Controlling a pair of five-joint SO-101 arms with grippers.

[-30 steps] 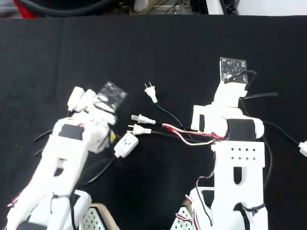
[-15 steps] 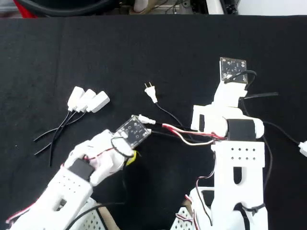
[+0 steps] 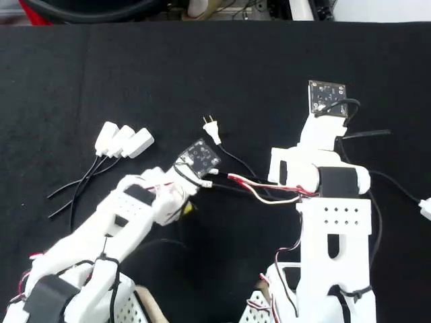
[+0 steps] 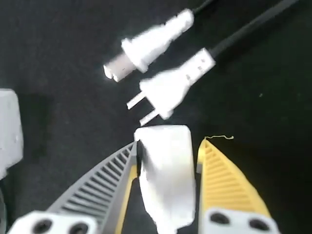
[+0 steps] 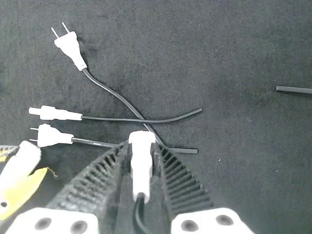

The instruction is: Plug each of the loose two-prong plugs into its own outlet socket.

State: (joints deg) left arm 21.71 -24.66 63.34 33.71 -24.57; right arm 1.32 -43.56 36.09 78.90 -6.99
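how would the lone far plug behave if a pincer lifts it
The plug looks small and solid, so probably light and stiff. Its thin cord lies in a loose curve, so it would likely trail limply. Its flattish body seems unlikely to roll.

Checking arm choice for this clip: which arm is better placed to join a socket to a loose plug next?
Left, probably. The left gripper holds a white socket just short of a plug, facing its prongs. The right gripper holds a plug, with the other plugs farther from it.
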